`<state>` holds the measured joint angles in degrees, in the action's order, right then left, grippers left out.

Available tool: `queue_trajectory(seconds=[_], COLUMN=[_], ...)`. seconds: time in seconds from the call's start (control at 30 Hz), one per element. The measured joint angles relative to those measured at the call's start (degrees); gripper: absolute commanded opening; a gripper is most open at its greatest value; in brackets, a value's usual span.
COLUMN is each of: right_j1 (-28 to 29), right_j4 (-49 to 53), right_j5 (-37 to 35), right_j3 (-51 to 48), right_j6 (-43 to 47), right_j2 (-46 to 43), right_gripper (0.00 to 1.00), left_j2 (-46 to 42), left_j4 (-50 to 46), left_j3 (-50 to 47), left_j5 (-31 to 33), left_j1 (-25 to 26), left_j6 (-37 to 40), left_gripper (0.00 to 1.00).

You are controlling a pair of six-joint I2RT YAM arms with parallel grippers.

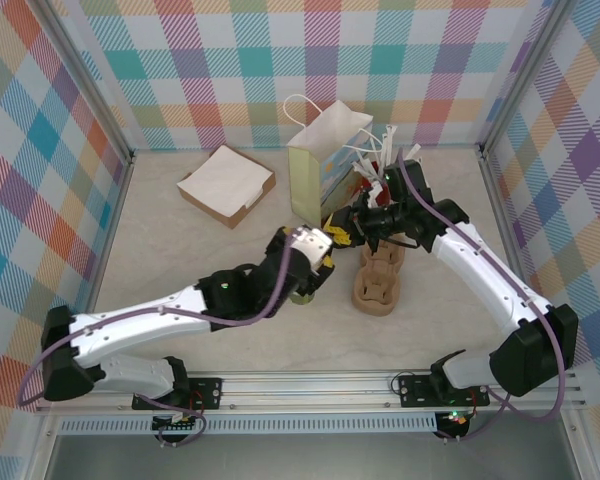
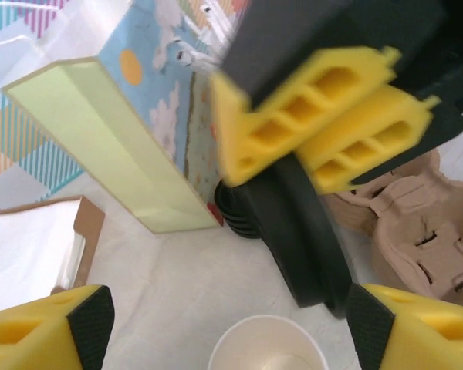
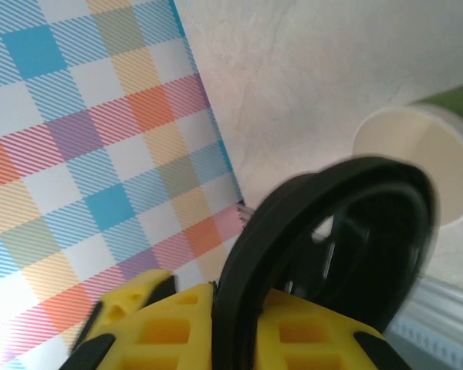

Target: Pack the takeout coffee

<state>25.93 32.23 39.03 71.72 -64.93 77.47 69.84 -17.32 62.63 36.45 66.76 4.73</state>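
- Presently, left gripper (image 2: 231,324) is spread wide, fingers clear of the takeout coffee (image 2: 247,351).
- Takeout coffee stands upright, uncovered, on the table (image 2: 177,277).
- Right gripper (image 3: 235,324) pinches a black lid (image 2: 301,231) nearby.

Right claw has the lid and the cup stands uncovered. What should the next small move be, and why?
Probably swing the right claw over to bring the black lid flat above the olive-green cup. The lid is pinched on edge and sits off to one side of the cup's open mouth, while the left claw stands wide open well above the cup, not gripping it.
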Motion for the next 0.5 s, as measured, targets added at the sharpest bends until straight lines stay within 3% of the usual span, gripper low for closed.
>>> queue_trajectory(seconds=[0.27, 0.5], right_j1=[0.0, 0.0], right_j4=[-7.8, -15.9], right_j5=[-2.2, -2.2], right_j3=[-6.5, -10.9], right_j6=[7.8, 14.6], right_j2=[-2.3, -4.0], right_gripper=[0.08, 0.09], left_j2=[-14.4, -18.3], left_j4=[-0.9, -2.1], left_j3=[-4.8, -6.6], left_j5=[-10.2, -19.8], left_j1=[-9.7, -19.5], left_j6=[-16.4, -41.2], left_gripper=[1.00, 1.00])
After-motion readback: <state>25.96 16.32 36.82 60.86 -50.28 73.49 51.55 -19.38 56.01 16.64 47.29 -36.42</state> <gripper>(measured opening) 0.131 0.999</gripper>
